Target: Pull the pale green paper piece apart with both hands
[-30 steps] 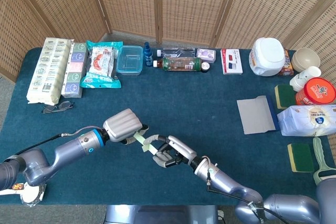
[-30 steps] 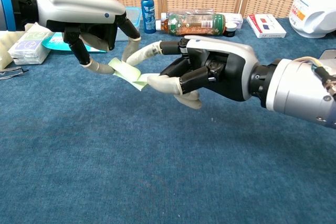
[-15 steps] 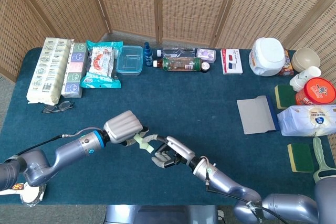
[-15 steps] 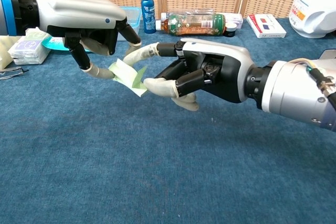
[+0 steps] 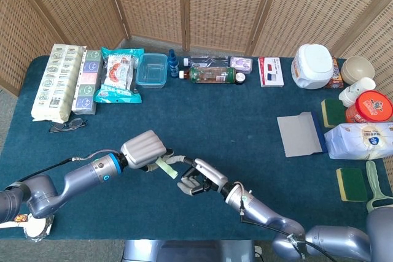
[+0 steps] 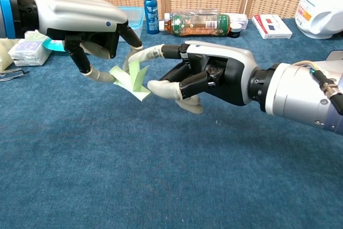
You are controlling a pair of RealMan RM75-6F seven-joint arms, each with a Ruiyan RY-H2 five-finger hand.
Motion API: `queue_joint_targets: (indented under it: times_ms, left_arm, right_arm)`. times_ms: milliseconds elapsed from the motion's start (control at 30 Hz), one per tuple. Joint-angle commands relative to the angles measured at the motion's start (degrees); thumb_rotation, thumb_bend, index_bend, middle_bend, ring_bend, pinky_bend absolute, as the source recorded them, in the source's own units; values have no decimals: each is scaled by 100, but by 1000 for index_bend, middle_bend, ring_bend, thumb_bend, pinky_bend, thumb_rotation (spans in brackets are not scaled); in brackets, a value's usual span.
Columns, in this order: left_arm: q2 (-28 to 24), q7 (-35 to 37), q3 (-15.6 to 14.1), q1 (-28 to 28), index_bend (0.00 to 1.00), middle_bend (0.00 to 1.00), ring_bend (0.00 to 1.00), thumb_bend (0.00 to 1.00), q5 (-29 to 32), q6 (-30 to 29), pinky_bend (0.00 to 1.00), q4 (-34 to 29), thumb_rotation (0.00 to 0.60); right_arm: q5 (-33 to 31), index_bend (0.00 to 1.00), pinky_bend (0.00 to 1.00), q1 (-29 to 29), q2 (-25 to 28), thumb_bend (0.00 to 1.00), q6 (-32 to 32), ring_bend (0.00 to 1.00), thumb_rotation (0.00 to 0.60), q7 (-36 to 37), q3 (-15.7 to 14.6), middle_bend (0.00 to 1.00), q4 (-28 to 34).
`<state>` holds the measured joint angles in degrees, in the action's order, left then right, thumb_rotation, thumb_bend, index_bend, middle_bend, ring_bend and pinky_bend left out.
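Observation:
The pale green paper piece point(image 6: 131, 79) hangs just above the blue tablecloth between my two hands, creased so that its middle stands up in a fold. My left hand point(image 6: 80, 15) comes in from the left and pinches the paper's left end with its fingertips. From the right, my right hand point(image 6: 214, 76) touches the paper's raised fold with a fingertip, the thumb clear of it. In the head view the paper point(image 5: 166, 167) shows as a short strip between the left hand point(image 5: 144, 147) and the right hand point(image 5: 199, 180), near the table's front edge.
Along the back stand tissue packs point(image 5: 58, 81), a snack bag point(image 5: 118, 75), a clear container point(image 5: 151, 69), a blue spray bottle point(image 6: 151, 1) and a lying drink bottle point(image 6: 196, 24). Glasses point(image 5: 67, 125) lie at the left. A grey sheet point(image 5: 299, 134), sponges and tubs fill the right side.
The hands have drawn closer together. The paper, stretched flat between them a second ago, has buckled upward into a fold. The left hand keeps its hold.

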<state>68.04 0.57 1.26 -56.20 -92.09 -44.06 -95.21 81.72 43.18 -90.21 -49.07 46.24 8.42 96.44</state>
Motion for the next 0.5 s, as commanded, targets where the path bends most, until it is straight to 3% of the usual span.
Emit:
queue_joint_targets:
  times_ms: [33,300,500]
  left_arm:
    - [1,4,-6,0,715,1000,1000,467,1,6,1000,13,600]
    - [20,30,5,-2,715,1000,1000,467,-6,-19,1000,24,600]
    - [6,63,49,-5,715,1000,1000,467,44,-39,1000,48,600]
  right_arm:
    - [6,195,844,-9,14,472,-4,879,600,13,-4,905,-10]
    - [32,202,844,15,-9,473,41,880,600,43,-8,905,-34]
    - [54,276,844,20,-35,473,49,879,600,26,-30,905,-46]
